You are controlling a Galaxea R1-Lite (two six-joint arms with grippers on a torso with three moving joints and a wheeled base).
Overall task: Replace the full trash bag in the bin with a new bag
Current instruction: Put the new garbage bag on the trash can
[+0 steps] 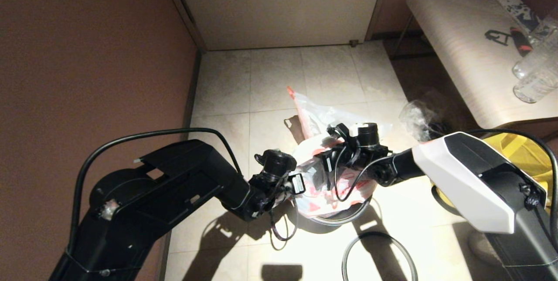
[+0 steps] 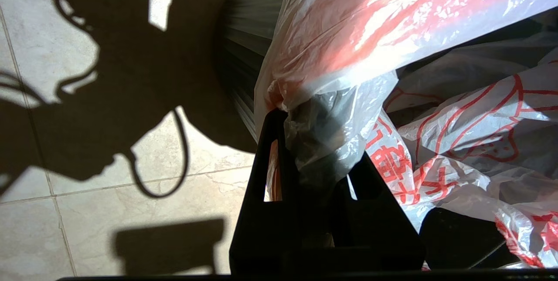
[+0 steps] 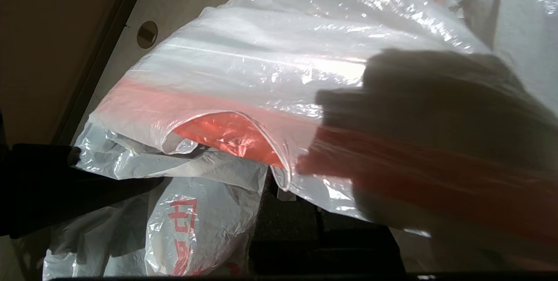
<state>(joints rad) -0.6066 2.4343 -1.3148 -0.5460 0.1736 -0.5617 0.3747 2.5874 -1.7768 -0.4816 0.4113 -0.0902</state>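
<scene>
Left claw pinching the see-through bag; right claw shut, bag draped over it. Best to lift both sides slowly, straight up out of the bin, without tearing.

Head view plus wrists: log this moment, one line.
left gripper: shut on full trash bag | right gripper: shut on full trash bag | new bag: not in bin
</scene>
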